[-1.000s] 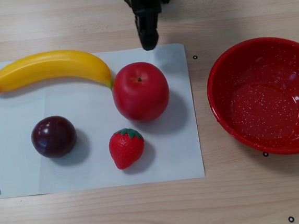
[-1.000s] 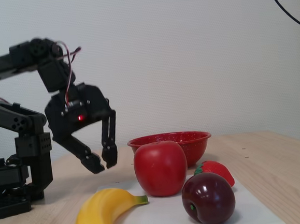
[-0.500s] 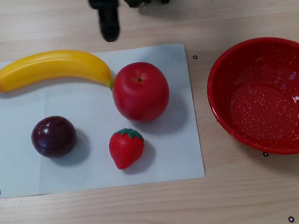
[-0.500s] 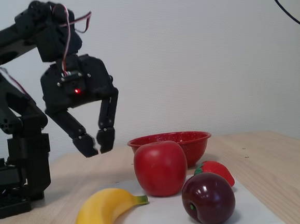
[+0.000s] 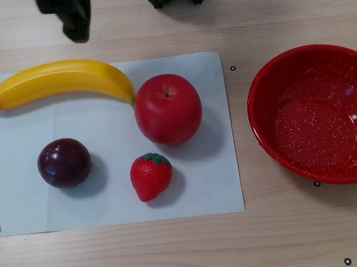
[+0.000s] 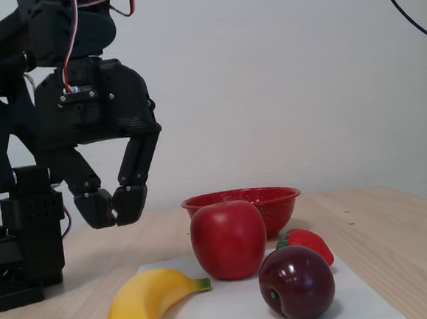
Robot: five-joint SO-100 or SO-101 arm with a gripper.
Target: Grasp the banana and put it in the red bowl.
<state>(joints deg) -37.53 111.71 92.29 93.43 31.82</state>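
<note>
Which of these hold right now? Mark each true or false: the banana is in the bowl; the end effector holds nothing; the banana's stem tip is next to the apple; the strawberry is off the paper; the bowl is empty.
1. The banana is in the bowl. False: it lies on the paper.
2. The end effector holds nothing. True: it hangs above the table with nothing between its fingertips.
3. The banana's stem tip is next to the apple. True.
4. The strawberry is off the paper. False: it sits on it.
5. The bowl is empty. True.
</note>
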